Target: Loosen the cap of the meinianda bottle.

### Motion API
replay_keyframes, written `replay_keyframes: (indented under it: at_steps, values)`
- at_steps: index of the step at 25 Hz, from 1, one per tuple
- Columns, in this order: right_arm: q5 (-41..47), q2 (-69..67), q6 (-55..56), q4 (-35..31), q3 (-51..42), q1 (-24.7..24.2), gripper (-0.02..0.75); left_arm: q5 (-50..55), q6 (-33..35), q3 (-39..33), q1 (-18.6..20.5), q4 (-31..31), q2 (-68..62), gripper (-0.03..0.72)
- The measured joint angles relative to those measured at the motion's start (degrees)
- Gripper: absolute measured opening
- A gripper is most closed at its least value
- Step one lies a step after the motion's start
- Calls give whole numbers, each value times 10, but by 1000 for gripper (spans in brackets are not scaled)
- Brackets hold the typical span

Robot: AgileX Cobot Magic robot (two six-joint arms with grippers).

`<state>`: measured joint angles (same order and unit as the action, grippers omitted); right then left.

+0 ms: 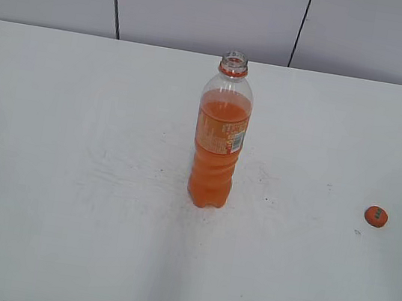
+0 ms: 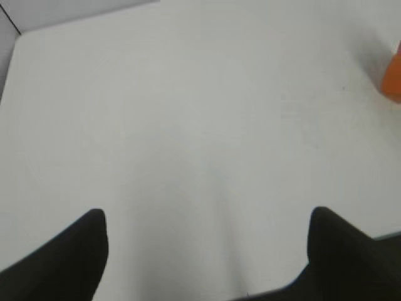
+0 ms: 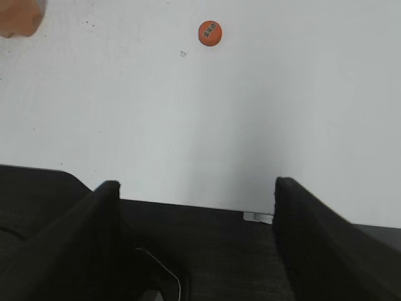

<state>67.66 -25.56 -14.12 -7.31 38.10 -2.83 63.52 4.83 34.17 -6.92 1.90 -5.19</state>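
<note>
**Cap's already off, bottle standing open**

White counter [image 1: 63,213], grey panelled wall behind. Nearest, both hands hang spread and empty: left hand [image 2: 207,251], right hand [image 3: 194,207]. Mid-counter stands the tall clear plastic bottle of orange drink [image 1: 219,146], neck open. Small round orange screw cap [image 1: 376,216] lies well right. Bottle's probably squashy and slick; I'd grab the labelled waist.
</note>
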Motion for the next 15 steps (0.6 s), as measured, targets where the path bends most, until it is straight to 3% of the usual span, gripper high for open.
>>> replay_keyframes:
  at_steps: [15]
  values:
    - [-50,259,0,29,-106,0,564,-39,-1,-19,0,-19,54,587]
